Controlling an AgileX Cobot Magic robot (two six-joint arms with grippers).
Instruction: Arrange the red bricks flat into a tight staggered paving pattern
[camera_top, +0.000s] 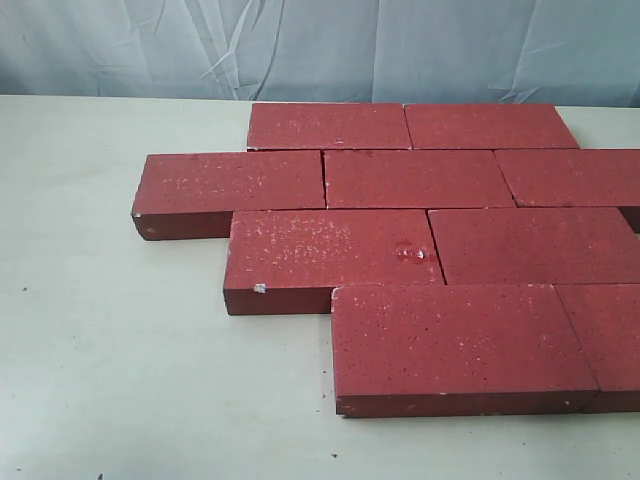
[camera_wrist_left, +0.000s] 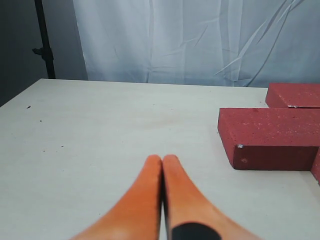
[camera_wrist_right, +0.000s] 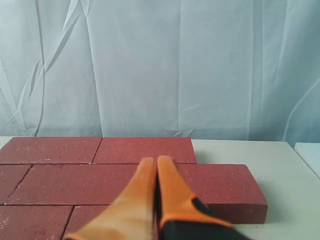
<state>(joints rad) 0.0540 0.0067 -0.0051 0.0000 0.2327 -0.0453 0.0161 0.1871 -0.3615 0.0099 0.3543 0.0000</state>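
**Item: red bricks (camera_top: 418, 178).** Nine pieces, alike, flat and rectangular. Dark red, with a rough matte face peppered with fine pale speckles.
- Lay: all flat on their broad faces in four rows running from the far edge of the bench toward the near edge, counted two, three, two, two.
- Joints: each row is offset sideways against the next, so the end joints do not line up. Neighbours sit edge to edge and the joints show only as thin dark lines.
- Position: the back row lies just beside the far edge of the bench. The three nearer rows run out of the exterior view at its right side.
- Marks: a white chip (camera_top: 260, 288) on the near corner of the left-end brick in the third row. A small shiny pale mark (camera_top: 410, 252) on the same brick's top, near its joint with the next brick.

**Item: bench (camera_top: 120, 350).** Pale cream top, smooth, with a few tiny dark specks.

**Item: backdrop cloth (camera_top: 150, 45).** Pale blue-grey and creased, hanging behind the far edge. A dark stand (camera_wrist_left: 42, 40) rises beyond one far corner.

**Item: left claw (camera_wrist_left: 162, 159).** Orange fingers clenched tip to tip, with nothing between them. It is over bare bench, apart from the end brick (camera_wrist_left: 270, 137).

**Item: right claw (camera_wrist_right: 156, 161).** Orange fingers likewise clenched together, poised over the laid bricks.
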